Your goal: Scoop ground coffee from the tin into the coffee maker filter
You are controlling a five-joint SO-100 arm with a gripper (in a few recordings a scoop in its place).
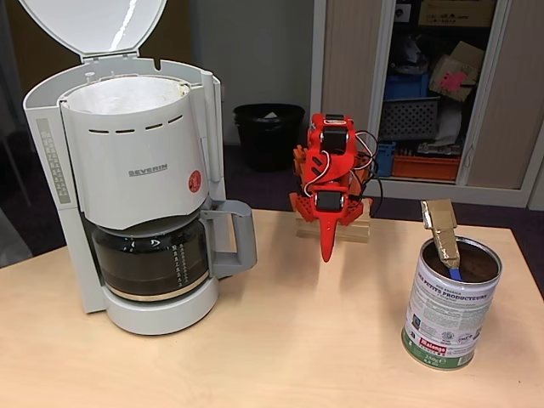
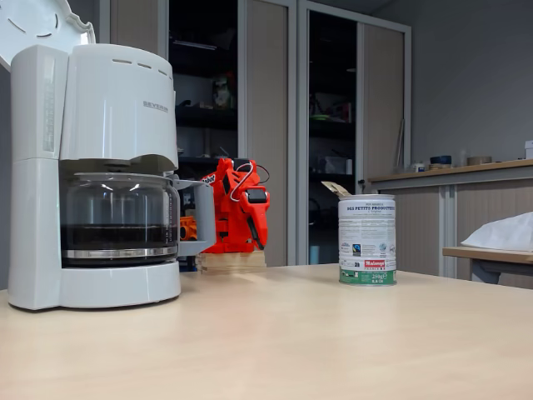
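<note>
Inside the tin (image 1: 450,316), a light scoop (image 1: 442,235) is offering its taped handle; the gripper (image 1: 327,252) is seemingly sitting closed.

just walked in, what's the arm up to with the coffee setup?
Nothing is being handled yet. The red arm sits folded at the back of the table, its gripper pointing down at the tabletop and holding nothing. The scoop, its handle wrapped in tape, stands in the open tin of ground coffee on the right. The Severin coffee maker on the left has its lid up, a white paper filter in the basket and the carafe in place.
</note>
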